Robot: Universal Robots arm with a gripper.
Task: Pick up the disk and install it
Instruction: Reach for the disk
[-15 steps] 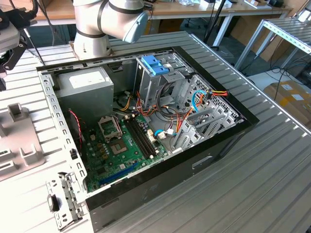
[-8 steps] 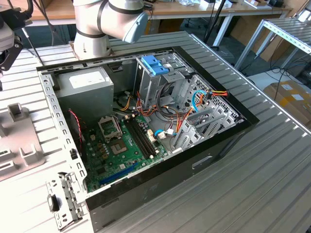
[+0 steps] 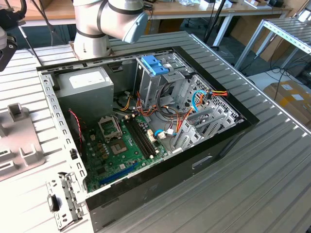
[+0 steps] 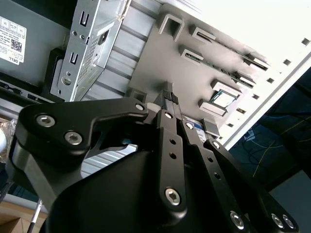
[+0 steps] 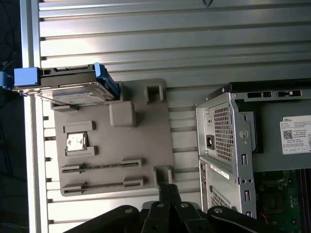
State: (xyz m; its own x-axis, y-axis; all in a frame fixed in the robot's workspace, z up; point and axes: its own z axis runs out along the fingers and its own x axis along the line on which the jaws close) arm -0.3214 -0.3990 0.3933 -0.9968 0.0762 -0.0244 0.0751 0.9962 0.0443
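The disk [image 5: 68, 86], a dark flat drive with bright blue rails and a blue tab end, rests at one corner of the grey fixture plate [image 5: 121, 155] beside the computer case. In both wrist views my gripper [image 5: 167, 188] [image 4: 168, 93] hangs above that plate, clear of the disk. Its black fingertips are pressed together with nothing between them. In the exterior view the open case [image 3: 146, 121] lies on the slatted table, with the metal drive cage [image 3: 167, 85] at its back.
A pale blue plastic latch [image 3: 155, 64] sits on top of the drive cage. The grey power supply [image 3: 87, 82] with a white label fills the case's back corner. A small processor chip [image 5: 76, 141] lies on the plate. The arm's base [image 3: 104, 24] stands behind the case.
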